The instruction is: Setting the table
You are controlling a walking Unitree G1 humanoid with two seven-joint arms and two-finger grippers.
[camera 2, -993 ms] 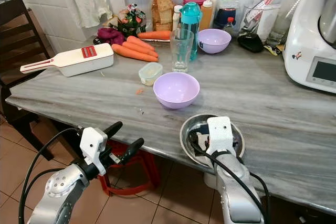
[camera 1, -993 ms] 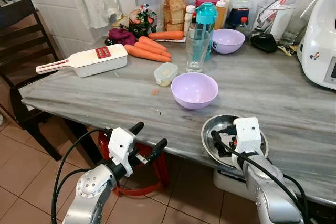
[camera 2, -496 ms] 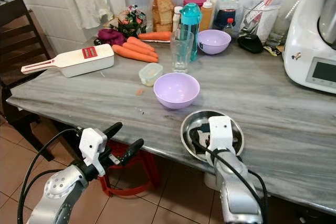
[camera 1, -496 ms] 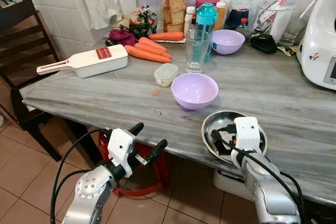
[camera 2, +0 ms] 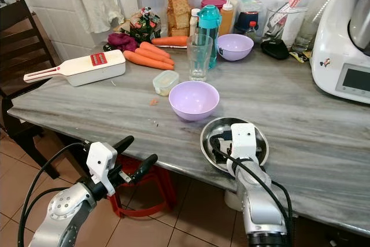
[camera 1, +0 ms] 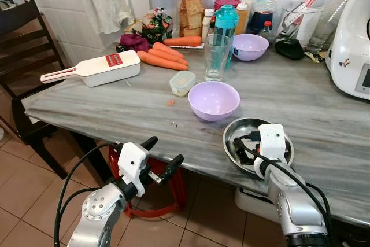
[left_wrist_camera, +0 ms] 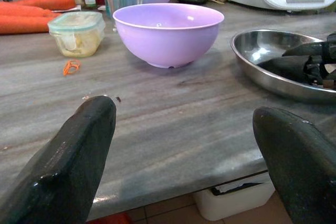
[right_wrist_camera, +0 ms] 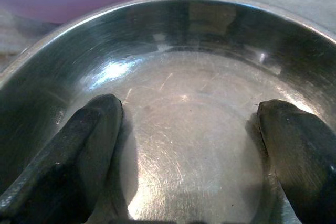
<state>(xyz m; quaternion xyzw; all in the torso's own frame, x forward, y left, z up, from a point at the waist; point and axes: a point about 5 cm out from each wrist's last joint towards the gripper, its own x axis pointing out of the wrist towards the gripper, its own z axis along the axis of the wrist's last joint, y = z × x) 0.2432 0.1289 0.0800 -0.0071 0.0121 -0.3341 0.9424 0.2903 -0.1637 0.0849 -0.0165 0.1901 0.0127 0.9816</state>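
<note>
A shallow steel plate (camera 1: 238,130) sits near the table's front edge, just right of a lilac bowl (camera 1: 214,99). My right gripper (camera 1: 246,146) is open inside the plate. Both its fingers (right_wrist_camera: 79,150) rest wide apart on the plate's shiny bottom, holding nothing. My left gripper (camera 1: 166,149) hangs open in front of and a little above the table edge, left of the plate, and points toward the bowl (left_wrist_camera: 168,32). A second lilac bowl (camera 1: 250,45) and a clear glass (camera 1: 217,56) stand farther back.
Along the back of the grey table (camera 1: 104,105) are carrots (camera 1: 165,56), a white slicer (camera 1: 104,66), a small lidded tub (camera 1: 182,81), a teal bottle (camera 1: 226,18) and jars. A white appliance (camera 1: 352,44) stands at the right. A dark chair (camera 1: 23,44) is at the left and a red stool (camera 1: 156,201) under the table.
The steel plate, with my right gripper in it, has slid a little farther in from the table's front edge. The left arm has hardly moved.
</note>
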